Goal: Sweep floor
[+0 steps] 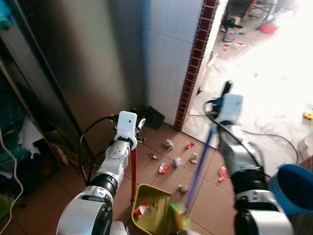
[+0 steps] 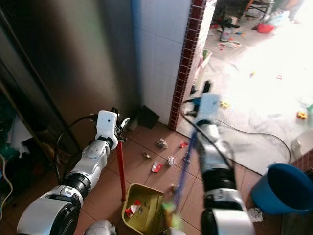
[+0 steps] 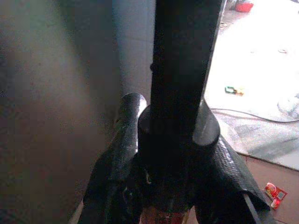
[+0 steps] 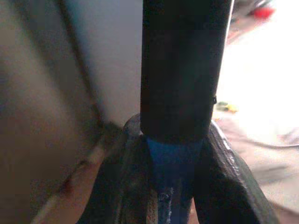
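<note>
Yellow-green plastic dustpan (image 1: 152, 213) stands ready below the left gripper (image 1: 138, 128), fingers clamping its red upright handle (image 1: 133, 171), while the right gripper (image 1: 221, 105) clasps a blue broom pole (image 1: 199, 169) beside scattered paper scraps (image 1: 177, 160).

Brown tiled floor (image 1: 161, 178). Yellow dustpan (image 1: 152, 214) sits on it. Paper scraps (image 1: 177, 161) lie scattered just beyond the dustpan.

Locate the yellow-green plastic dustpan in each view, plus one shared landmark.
Left eye view: yellow-green plastic dustpan at bottom centre, red wrapper inside, below its red handle held by the left gripper.
Right eye view: same dustpan, bottom centre-left.
Left wrist view: pan not seen; black grip between the fingers.
Right wrist view: not seen.
Shared landmark: dark red tile strip on the wall corner.
</note>
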Controlling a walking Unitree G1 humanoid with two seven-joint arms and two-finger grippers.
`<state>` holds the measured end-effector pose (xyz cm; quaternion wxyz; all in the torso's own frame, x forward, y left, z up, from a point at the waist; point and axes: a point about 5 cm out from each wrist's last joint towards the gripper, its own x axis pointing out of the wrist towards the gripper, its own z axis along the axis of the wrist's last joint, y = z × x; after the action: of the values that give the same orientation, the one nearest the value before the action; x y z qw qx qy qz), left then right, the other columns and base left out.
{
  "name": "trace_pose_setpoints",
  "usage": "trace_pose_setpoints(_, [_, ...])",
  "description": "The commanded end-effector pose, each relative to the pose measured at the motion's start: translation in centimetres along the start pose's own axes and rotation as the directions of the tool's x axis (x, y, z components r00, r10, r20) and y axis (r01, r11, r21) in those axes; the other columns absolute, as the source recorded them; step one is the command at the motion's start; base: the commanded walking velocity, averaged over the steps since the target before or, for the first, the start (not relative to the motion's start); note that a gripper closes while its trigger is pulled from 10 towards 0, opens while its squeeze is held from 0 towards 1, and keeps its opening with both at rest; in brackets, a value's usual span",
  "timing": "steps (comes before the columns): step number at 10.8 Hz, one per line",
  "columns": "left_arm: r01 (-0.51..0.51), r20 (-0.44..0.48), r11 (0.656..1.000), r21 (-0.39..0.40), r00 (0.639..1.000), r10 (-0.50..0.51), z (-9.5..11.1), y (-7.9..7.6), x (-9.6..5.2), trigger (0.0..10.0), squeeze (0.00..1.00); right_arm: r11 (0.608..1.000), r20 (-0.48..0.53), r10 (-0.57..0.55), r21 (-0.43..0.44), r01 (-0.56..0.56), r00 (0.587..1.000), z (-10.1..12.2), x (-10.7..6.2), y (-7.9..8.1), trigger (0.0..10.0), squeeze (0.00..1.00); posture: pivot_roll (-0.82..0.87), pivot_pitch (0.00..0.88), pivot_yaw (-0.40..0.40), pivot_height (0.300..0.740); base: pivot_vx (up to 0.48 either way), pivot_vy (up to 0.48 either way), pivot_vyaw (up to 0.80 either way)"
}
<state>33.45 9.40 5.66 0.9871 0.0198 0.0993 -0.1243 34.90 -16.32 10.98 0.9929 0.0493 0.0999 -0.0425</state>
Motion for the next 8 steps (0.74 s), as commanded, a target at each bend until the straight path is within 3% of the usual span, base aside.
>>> trace_pose_setpoints(1, [0.002, -0.042, 1.000, -0.004, 0.999, -0.002, -0.7, -0.3, -0.1, 10.0, 0.00, 0.997, 0.028, 0.028, 0.076, -0.030, 0.999, 1.4, 0.3, 0.5, 10.0, 0.00, -0.01, 0.000, -0.042, 0.740, 0.000, 0.000, 0.00])
trace_pose_setpoints(4, [-0.001, -0.045, 1.000, -0.013, 0.999, 0.001, -0.8, -0.4, -0.1, 10.0, 0.00, 0.943, 0.140, 0.150, 0.276, -0.184, 0.979, 4.8, 0.2, 2.3, 10.0, 0.00, -0.02, 0.000, -0.042, 0.740, 0.000, 0.000, 0.00])
trace_pose_setpoints(6, [0.000, -0.047, 1.000, -0.016, 0.999, -0.001, -0.8, -0.4, -0.1, 10.0, 0.00, 0.918, 0.211, 0.170, 0.321, -0.233, 0.963, 7.2, 0.3, 2.5, 10.0, 0.00, -0.02, 0.000, -0.039, 0.740, 0.000, 0.000, 0.00])
trace_pose_setpoints(8, [0.003, -0.047, 1.000, -0.022, 0.999, -0.004, -0.8, -0.5, -0.1, 10.0, 0.00, 0.953, 0.302, 0.187, 0.174, -0.247, 0.935, 9.1, 0.1, 2.3, 10.0, 0.00, -0.02, 0.000, -0.038, 0.740, 0.000, 0.000, 0.00])
